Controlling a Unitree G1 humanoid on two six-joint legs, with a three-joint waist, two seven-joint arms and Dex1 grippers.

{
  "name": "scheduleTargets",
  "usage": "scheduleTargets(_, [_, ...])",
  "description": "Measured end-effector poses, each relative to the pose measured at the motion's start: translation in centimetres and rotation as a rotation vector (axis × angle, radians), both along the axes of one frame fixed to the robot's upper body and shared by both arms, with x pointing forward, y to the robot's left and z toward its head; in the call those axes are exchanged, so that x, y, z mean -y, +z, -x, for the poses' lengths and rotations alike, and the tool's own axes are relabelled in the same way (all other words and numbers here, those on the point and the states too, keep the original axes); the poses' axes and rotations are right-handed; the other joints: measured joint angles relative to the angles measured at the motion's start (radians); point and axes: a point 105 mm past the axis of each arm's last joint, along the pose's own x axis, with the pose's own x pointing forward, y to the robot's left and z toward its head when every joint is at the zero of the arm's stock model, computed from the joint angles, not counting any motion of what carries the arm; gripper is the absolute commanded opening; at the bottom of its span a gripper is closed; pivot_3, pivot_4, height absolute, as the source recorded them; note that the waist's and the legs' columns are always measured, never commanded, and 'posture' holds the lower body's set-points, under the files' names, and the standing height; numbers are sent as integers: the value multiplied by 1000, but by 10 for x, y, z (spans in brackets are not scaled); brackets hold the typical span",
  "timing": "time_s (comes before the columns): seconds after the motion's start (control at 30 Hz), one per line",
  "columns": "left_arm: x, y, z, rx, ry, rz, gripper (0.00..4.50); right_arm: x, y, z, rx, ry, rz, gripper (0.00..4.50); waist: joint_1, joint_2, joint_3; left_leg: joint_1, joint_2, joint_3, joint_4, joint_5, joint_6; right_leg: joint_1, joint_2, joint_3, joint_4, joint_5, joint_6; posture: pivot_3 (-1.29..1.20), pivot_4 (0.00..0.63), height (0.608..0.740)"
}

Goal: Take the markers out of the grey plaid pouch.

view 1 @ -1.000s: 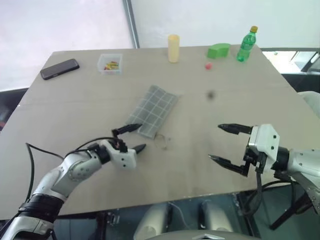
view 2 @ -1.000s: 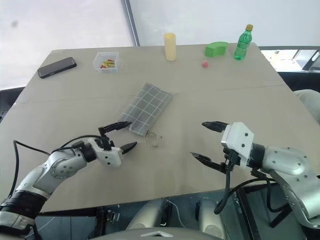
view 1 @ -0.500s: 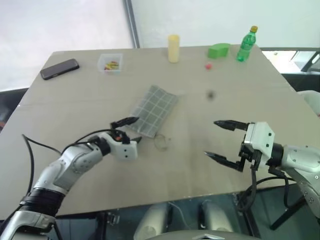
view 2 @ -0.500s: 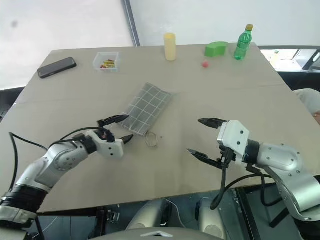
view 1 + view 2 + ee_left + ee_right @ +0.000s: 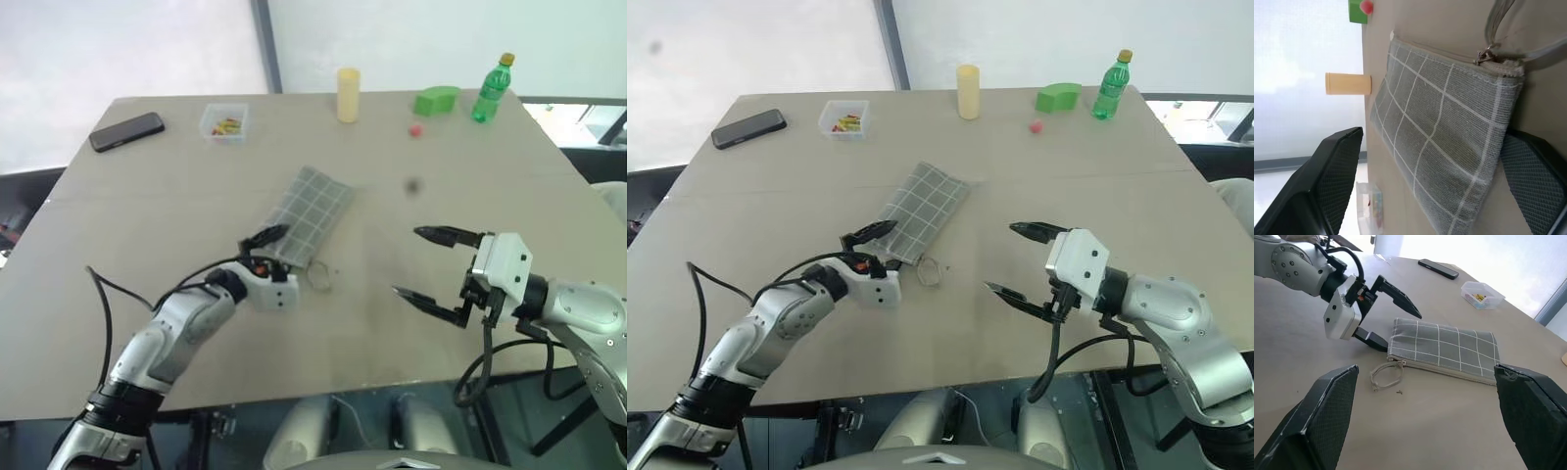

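Grey plaid pouch flat mid-table, zipped. My left gripper spread wide, straddling its near corner. Right gripper spread, apart. Step: securing pouch. Next, I judge: pinch corner, right takes ring pull.

place: test room or lab | signs: one bare table set before a white screen wall; loose cables; oddments spread far apart

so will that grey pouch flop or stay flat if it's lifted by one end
Probably flop: the pouch is thin soft fabric lying flat, so the free end would likely sag. It looks light and could slide on the smooth table if nudged. The open left pincer straddles its near end, so a pinch may bunch the cloth.
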Motion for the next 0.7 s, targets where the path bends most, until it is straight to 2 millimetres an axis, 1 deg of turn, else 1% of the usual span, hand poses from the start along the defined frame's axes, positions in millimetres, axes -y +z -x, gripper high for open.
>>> scheduleTargets(0.13, [-7, 1, -6, 1, 65, -9, 4473, -3, -3, -2, -5, -5, -7, 4500, -2, 0, 0, 0, 0, 0, 0, 0, 0, 0, 0, 0, 0, 0, 0, 0, 150, 740])
scheduleTargets(0.17, [-7, 1, -7, -3, 70, -11, 4218, -3, -2, -2, 0, -7, -9, 4500, -2, 0, 0, 0, 0, 0, 0, 0, 0, 0, 0, 0, 0, 0, 0, 0, 150, 740])
scheduleTargets(0.2, [-9, 2, -9, -13, 76, -18, 3915, -3, 0, -3, 8, -9, -9, 4500, -2, 0, 0, 0, 0, 0, 0, 0, 0, 0, 0, 0, 0, 0, 0, 0, 150, 740])
scheduleTargets(0.23, [-14, 1, -11, -37, 87, -36, 3530, -4, 1, -4, 15, -10, -8, 4500, -2, 0, 0, 0, 0, 0, 0, 0, 0, 0, 0, 0, 0, 0, 0, 0, 150, 740])
scheduleTargets(0.33, [-19, -2, -12, -71, 97, -37, 2562, -2, -1, -5, 9, -17, -6, 4500, -3, 0, 0, 0, 0, 0, 0, 0, 0, 0, 0, 0, 0, 0, 0, 0, 150, 740])
scheduleTargets(0.37, [-19, -4, -11, -84, 88, -23, 2147, -2, -1, -6, 7, -20, -6, 4500, -3, 0, 1, -1, 0, 0, 0, 0, 0, -1, 0, 0, 0, 0, 0, 0, 150, 740])
scheduleTargets(0.4, [-17, -4, -10, -89, 74, -9, 1635, -2, -1, -6, 6, -22, -7, 4500, -2, 0, 1, -3, 0, 0, 0, 0, 0, -2, 0, 0, -1, 0, 0, 0, 150, 740])
scheduleTargets(0.43, [-15, -3, -9, -92, 55, 10, 1298, -3, -2, -6, 6, -22, -9, 4500, -1, 0, 1, -3, 0, 0, 0, 0, 0, -2, 0, 0, -1, 0, 0, 0, 150, 740])
scheduleTargets(0.47, [-12, -2, -8, -88, 30, 31, 806, -3, -1, -7, 6, -23, -13, 4500, 0, 0, 1, -3, 0, 0, 0, 0, 0, -2, -1, 0, -1, 0, -1, 0, 150, 740])
scheduleTargets(0.5, [-10, -1, -7, -81, 11, 46, 514, -3, -1, -7, 7, -26, -15, 4500, 1, 0, 1, -3, 0, 0, 0, 0, 0, -3, -1, 0, -1, 0, -1, 0, 150, 740])
scheduleTargets(0.53, [-8, 1, -7, -74, -5, 62, 44, -3, -1, -7, 8, -29, -15, 4500, 1, 0, 1, -4, -1, 0, 0, 0, 0, -3, -1, 0, -1, 0, -1, 0, 150, 740])
scheduleTargets(0.63, [-7, 13, -8, -37, -46, 128, 44, -2, -1, -9, 16, -45, -12, 4500, 1, 0, 1, -3, -1, 0, 0, 0, 0, -3, -1, 0, -1, 0, -1, 0, 150, 740])
scheduleTargets(0.7, [-7, 25, -10, -4, -69, 192, 44, -2, 0, -10, 24, -56, -13, 4500, 0, 0, 1, -3, 0, 0, 0, 0, 0, -3, -1, 0, 0, 0, -1, 0, 150, 740])
